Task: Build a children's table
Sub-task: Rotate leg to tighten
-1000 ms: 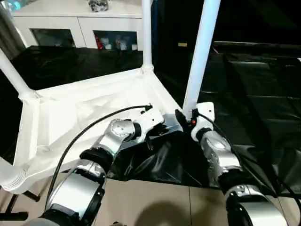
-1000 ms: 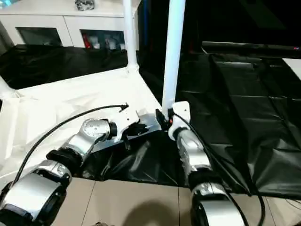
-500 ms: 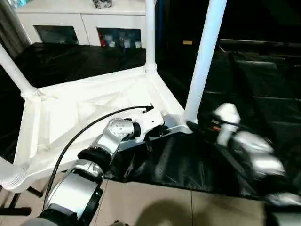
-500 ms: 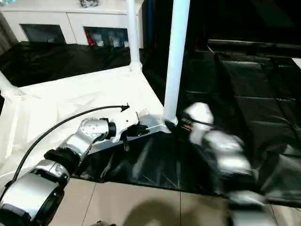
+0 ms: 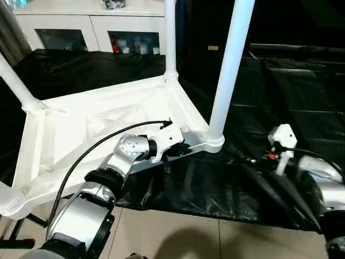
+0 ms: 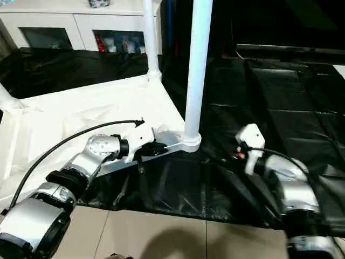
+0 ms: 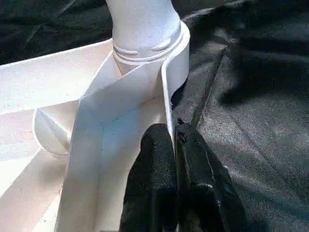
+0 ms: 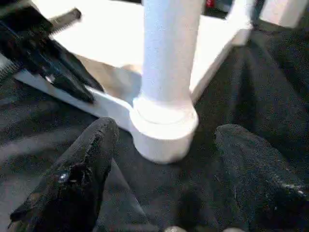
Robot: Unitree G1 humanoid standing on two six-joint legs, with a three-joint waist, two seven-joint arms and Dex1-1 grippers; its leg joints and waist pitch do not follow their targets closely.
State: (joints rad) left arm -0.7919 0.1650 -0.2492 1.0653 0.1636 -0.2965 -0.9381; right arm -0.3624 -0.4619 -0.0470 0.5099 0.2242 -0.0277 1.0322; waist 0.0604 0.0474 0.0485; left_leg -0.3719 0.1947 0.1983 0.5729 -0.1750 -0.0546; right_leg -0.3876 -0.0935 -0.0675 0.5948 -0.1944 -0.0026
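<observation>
Legs run off frame; left jaws pinch tabletop rim, right jaws gape empty.

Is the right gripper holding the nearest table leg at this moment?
No. The right gripper is open and apart from the leg, whose base stands seated in the corner socket.

1. Tabletop lies upside down on the sheet-covered floor, left of centre.
2. Legs stand upright in its corner sockets: near-right leg, far leg, left leg.
3. Left gripper sits on the near rim, just left of the near-right socket.
4. Right gripper is right of that socket, apart.
5. Cabinet stands far left.
</observation>
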